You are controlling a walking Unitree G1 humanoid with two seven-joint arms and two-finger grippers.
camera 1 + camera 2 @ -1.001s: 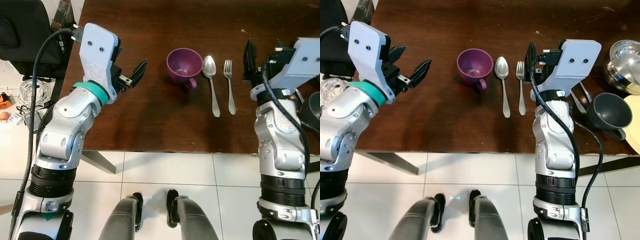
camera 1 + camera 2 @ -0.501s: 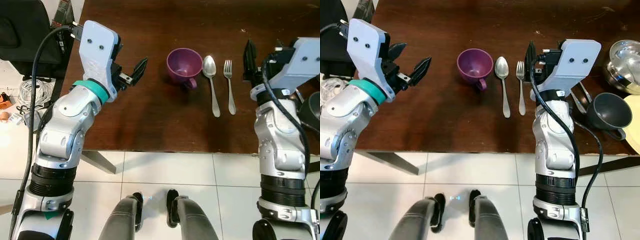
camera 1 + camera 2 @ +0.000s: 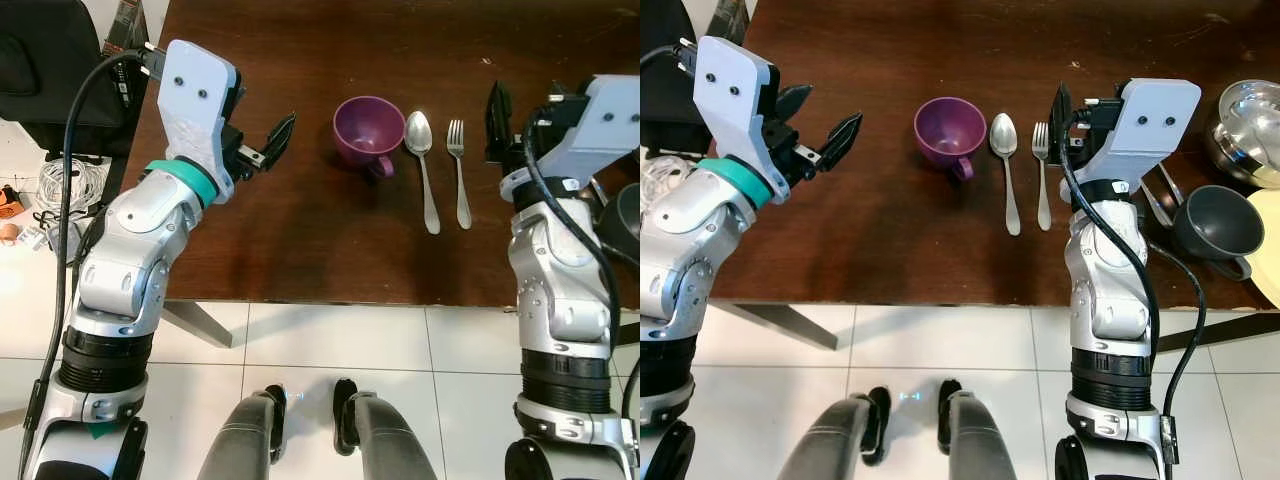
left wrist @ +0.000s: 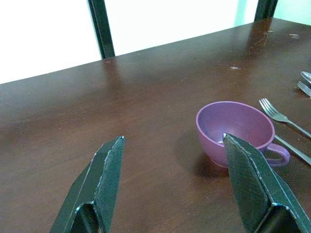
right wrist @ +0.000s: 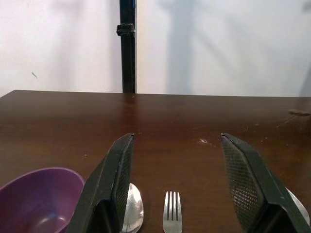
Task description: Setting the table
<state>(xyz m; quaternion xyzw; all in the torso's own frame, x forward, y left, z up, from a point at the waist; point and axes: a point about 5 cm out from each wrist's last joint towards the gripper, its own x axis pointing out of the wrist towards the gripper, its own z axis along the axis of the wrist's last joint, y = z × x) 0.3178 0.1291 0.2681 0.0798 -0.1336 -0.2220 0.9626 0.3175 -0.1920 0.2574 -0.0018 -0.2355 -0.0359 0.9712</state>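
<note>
Table (image 3: 300, 240): dark brown wood, your working surface, with white tiled floor (image 3: 330, 340) at its near edge.

Cup (image 3: 366, 134): purple, upright, handle toward you, near the table's middle.

Spoon (image 3: 422, 165): just right of the cup, bowl away from you, handle toward you.

Fork (image 3: 459, 180): just right of the spoon and parallel to it, tines away from you; the two lie apart.

Left gripper (image 3: 818, 128): above the table well left of the cup, your fingers spread wide with nothing between them; through its wrist camera you see the cup past one fingertip.

Right gripper (image 5: 177, 189): above the table just right of the fork, fingers parted and empty.

Further items at your right: dark grey cup (image 3: 1215, 227), steel bowl (image 3: 1246, 118).

Black chair (image 3: 45, 60): off the table's left corner.
</note>
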